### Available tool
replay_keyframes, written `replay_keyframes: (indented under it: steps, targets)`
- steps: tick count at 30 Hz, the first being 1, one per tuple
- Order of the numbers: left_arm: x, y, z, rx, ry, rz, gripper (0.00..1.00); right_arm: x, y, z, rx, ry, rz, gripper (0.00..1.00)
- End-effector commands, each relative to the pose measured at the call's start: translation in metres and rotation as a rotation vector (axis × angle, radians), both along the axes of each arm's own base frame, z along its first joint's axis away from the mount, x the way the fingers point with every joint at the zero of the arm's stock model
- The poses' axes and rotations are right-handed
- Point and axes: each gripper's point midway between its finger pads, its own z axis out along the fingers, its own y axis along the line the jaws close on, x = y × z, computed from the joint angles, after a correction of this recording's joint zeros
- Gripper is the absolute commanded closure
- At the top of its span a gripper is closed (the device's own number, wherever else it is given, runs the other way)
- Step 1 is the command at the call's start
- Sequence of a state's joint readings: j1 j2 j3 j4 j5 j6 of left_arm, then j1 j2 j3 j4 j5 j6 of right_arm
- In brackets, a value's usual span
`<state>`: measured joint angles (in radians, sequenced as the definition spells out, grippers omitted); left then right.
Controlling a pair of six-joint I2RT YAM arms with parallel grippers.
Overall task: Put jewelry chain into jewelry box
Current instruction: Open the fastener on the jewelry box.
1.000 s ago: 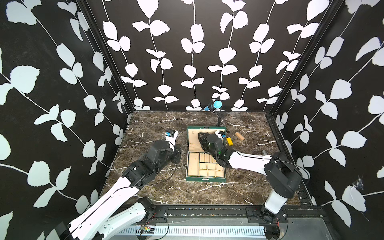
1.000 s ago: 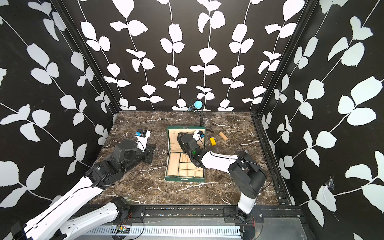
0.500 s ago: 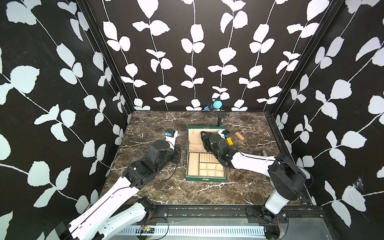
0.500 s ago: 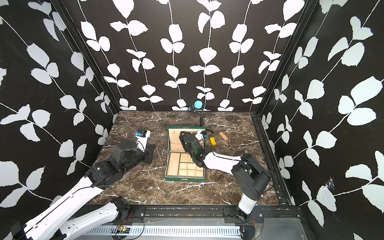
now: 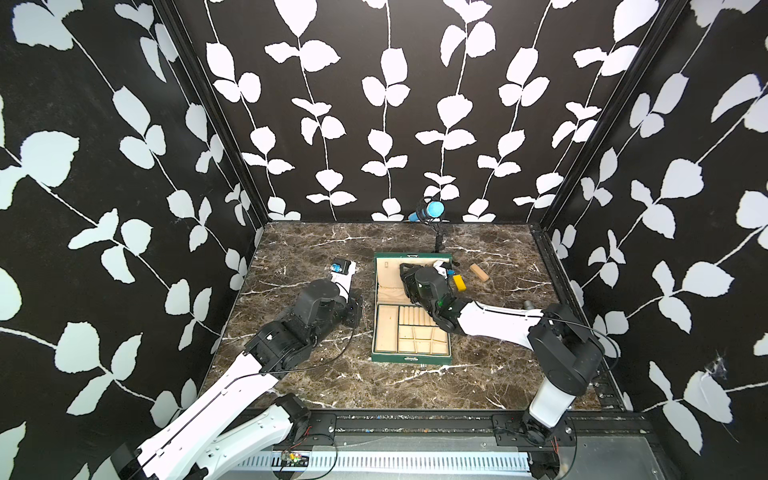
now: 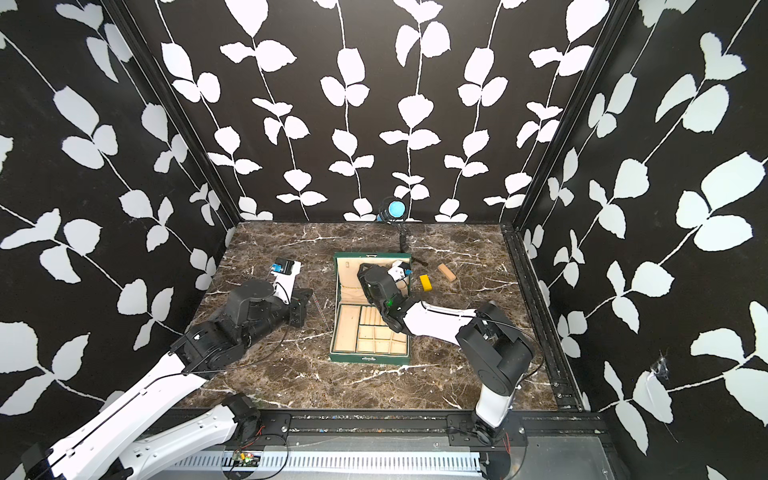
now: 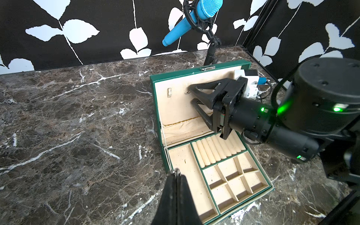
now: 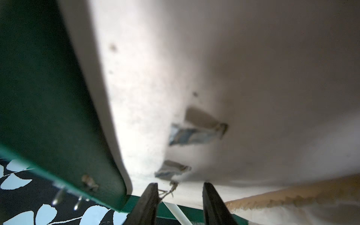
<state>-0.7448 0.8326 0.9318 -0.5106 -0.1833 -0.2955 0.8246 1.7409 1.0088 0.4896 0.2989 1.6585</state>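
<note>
Open box (image 5: 411, 358) at mid-desk (image 5: 316, 257), lid (image 7: 175, 109) tipped back on the far side. Just left of it, left hand (image 5: 353, 309) pinched shut on chain (image 6: 320, 311) — one bright link at the tips in the left wrist view, the rest hanging beside the box's left wall, outside it. Inside the lid, right hand (image 7: 191, 95) with jaws apart, gripping nothing — tips close to a hook (image 7: 169, 92).
</note>
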Motion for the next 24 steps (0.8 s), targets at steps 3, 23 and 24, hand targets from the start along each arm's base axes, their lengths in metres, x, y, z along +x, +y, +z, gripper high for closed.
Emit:
replay_keyframes:
  steps: [3, 23, 24]
  targets:
    - [-0.001, -0.001, 0.006, -0.023, -0.013, -0.006, 1.0, 0.005, 0.002, 0.001, 0.013, -0.007, -0.006, 0.66]
    - [-0.003, -0.001, 0.002, -0.029, -0.003, -0.008, 1.0, -0.007, 0.008, -0.024, -0.001, 0.033, 0.027, 0.81]
    - [-0.003, -0.001, 0.002, -0.03, -0.002, -0.008, 1.0, -0.008, 0.008, -0.027, -0.003, 0.036, 0.028, 0.81]
